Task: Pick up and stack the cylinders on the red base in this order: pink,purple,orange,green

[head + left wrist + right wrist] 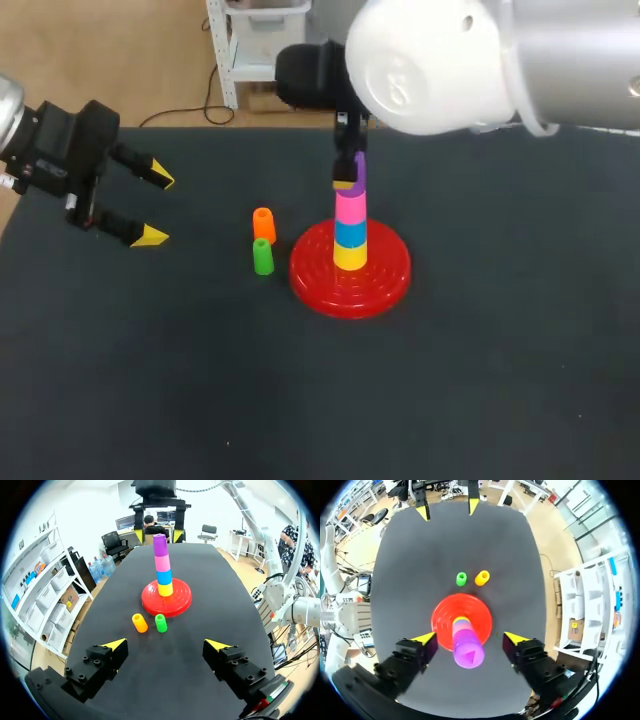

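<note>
While the purple cylinder (160, 545) is seated atop the pink cylinder (162, 563), the left pincer (166, 644) and right pincer (468, 639) are held apart.

I have bare surface (200, 330) between my left hand (155, 208) and the orange cylinder (264, 224). It and the green cylinder (263, 257) stand almost touching, just left of the red base (385, 275). My right hand (469, 639) straddles the stack (350, 235), fingers clear of it on both sides.

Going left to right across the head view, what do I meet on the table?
left gripper → orange cylinder → red base. The green cylinder lines up with the orange one, so it is left out.
</note>
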